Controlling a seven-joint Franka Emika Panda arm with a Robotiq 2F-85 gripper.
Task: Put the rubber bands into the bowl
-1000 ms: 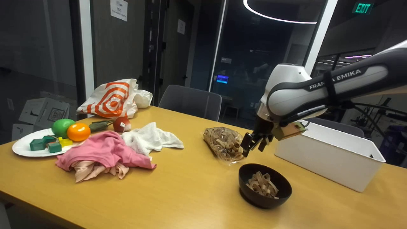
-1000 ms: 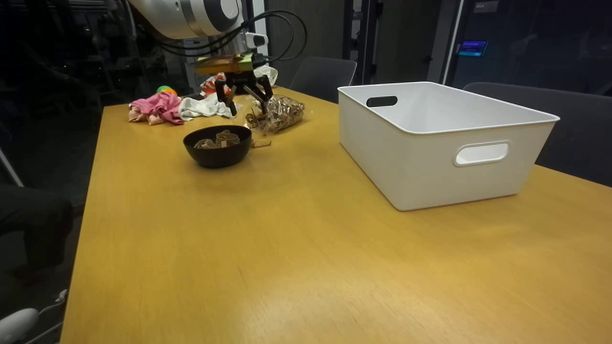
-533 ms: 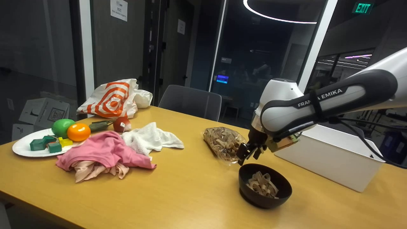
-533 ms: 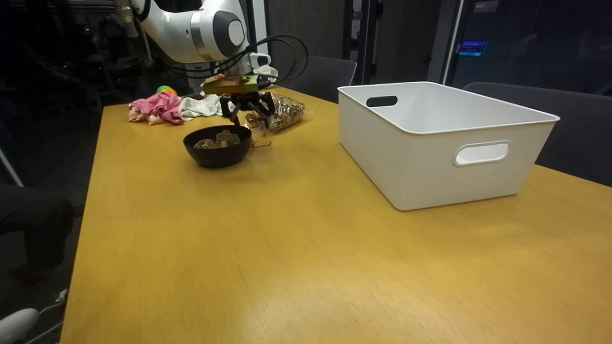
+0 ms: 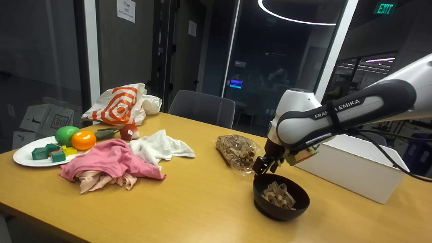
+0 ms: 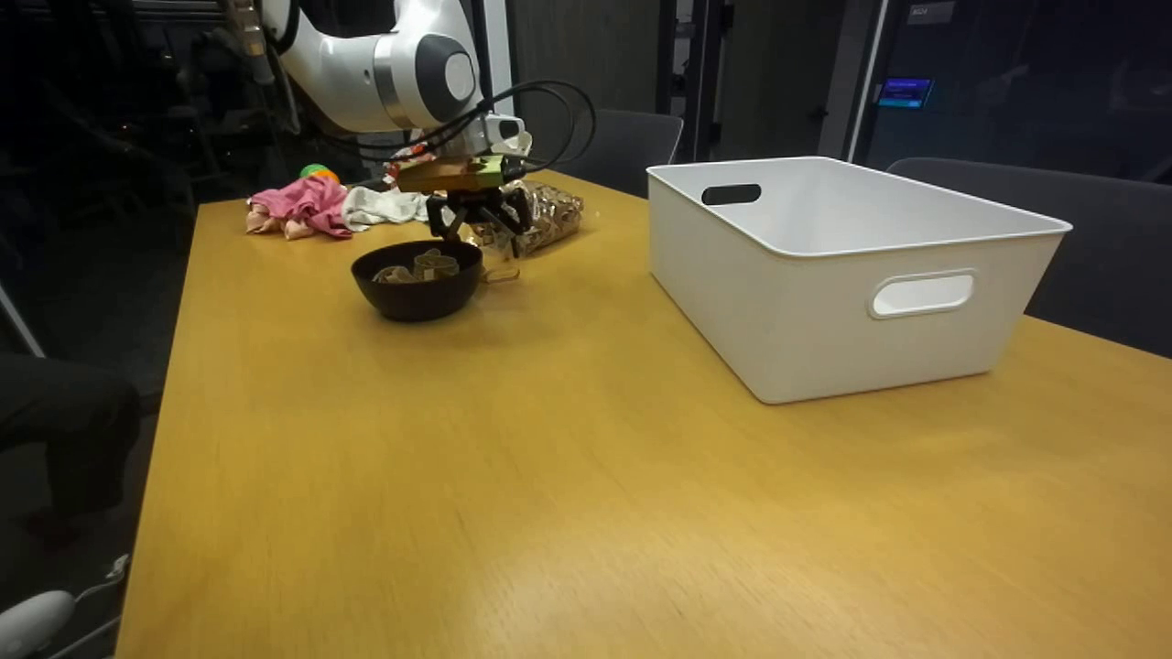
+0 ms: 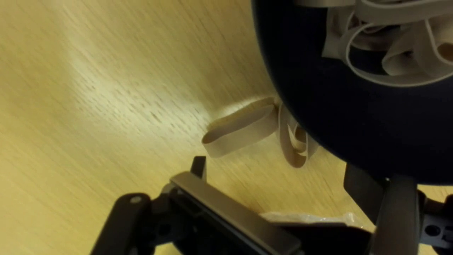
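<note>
the claw (image 7: 277, 173) is spread wide, low over the tabletop (image 7: 106, 170), by the edge of the black bowl (image 7: 339, 109). some rubber bands (image 5: 278, 196) are in the bowl, and loose bands (image 7: 243, 137) lie just beside it. lots more sit in a clear bag (image 5: 239, 153) nearby.

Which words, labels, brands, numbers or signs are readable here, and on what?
"FRAN A EMIKA" on the robot arm, a black strap covering the gap.
"EXIT" on the green sign.
Too small or blurred to read: door papers, cardboard box, grey plaque, blue screen.
</note>
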